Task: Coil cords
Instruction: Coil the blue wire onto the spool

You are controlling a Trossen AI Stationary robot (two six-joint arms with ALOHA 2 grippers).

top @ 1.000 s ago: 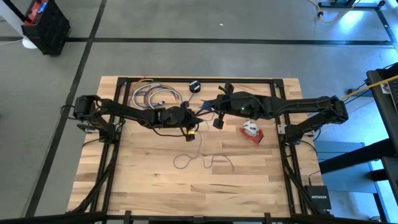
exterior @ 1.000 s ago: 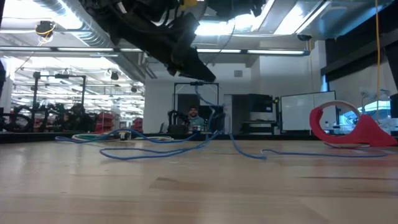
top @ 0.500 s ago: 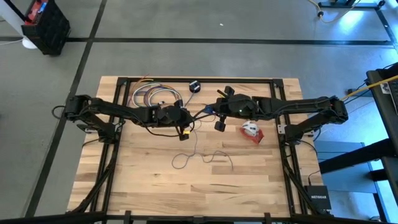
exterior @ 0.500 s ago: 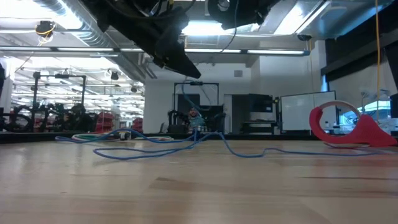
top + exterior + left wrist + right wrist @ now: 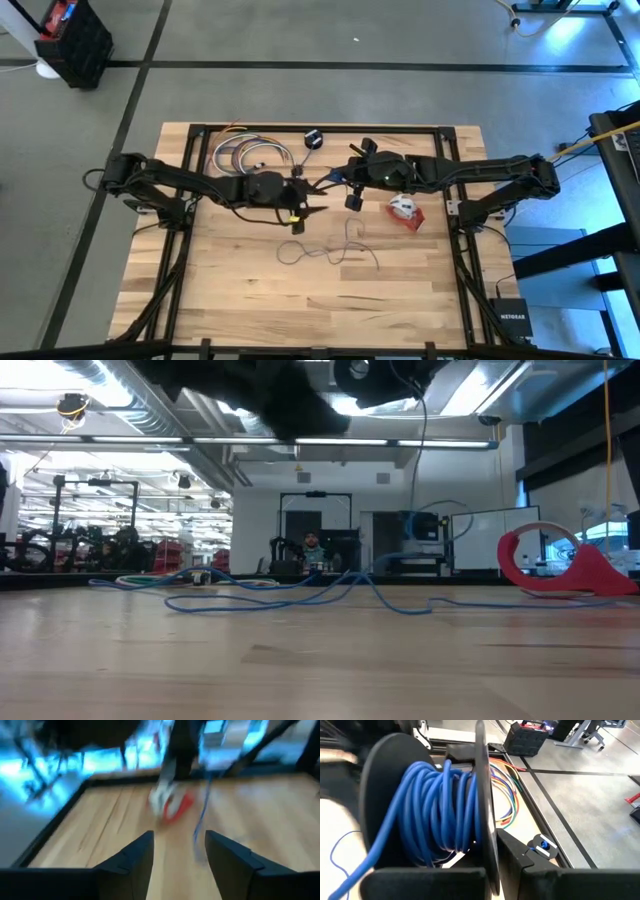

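Note:
A thin blue cord (image 5: 330, 250) lies in loose loops on the wooden table, and one strand (image 5: 418, 480) rises to a black round spool (image 5: 420, 805) that has many turns of the cord wound on it. My right gripper (image 5: 336, 180) is shut on that spool above the table's far middle. My left gripper (image 5: 180, 855) hovers open just left of the spool, above the table (image 5: 240, 290). Nothing is between its fingers, and the cord (image 5: 200, 820) hangs ahead of them. A red-and-white tape dispenser lies on the table under the right arm. My right gripper holds the spool by one thin black flange (image 5: 487, 845), whose edge runs down between the two fingers (image 5: 535, 865). The spool is lifted clear of the table. The wound cord sits beside the fingers, and a strand hangs slack from it down to the table.
A coil of several coloured cords (image 5: 245, 155) lies at the far left. A small black round part with blue on it (image 5: 313, 138) sits at the far edge. A black frame (image 5: 300, 128) borders the table. Bare wood stretches along the near half.
My left gripper has opened and let go of the blue cord, and has risen. The strand that it held up has dropped. The loose loops on the table have shifted slightly toward the right.

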